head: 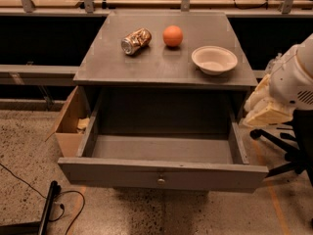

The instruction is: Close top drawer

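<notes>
Gray surface (161, 67), speckled floor (29, 146). On it: one can (136, 40), one orange (172, 35), one bowl (214, 59). Pulled-out top drawer (161, 174) juts nearward. At right, tool (264, 109) beside it; grip state: cannot tell.

Top drawer (161, 177) juts out front; on the tabletop (146, 70), can (136, 40) left, orange (172, 35) middle, bowl (214, 60) right; tool (264, 109) right of the drawer.
</notes>
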You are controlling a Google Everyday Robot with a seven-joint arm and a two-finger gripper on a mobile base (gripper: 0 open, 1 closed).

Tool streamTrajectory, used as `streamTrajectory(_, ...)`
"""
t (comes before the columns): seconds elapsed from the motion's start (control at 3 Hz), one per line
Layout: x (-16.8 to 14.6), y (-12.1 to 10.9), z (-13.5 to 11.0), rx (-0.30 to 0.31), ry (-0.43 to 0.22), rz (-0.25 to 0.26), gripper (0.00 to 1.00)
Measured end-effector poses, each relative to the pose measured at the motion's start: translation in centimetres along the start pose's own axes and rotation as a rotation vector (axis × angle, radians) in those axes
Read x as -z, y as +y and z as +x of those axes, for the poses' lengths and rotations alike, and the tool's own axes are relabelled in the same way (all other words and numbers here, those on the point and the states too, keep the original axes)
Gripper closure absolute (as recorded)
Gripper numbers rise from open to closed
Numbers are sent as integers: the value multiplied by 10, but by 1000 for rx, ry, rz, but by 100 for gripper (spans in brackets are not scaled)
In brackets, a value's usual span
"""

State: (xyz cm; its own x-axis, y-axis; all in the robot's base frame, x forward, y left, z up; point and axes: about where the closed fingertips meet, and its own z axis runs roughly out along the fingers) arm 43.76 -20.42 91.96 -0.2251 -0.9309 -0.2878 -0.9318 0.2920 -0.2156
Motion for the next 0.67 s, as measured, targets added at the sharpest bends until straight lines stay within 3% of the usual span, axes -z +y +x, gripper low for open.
streamTrajectory(0.33,-37,15,7,-29,-14,-17,87)
streamTrajectory(0.67,-110,41,9,-16,-48,-9,100)
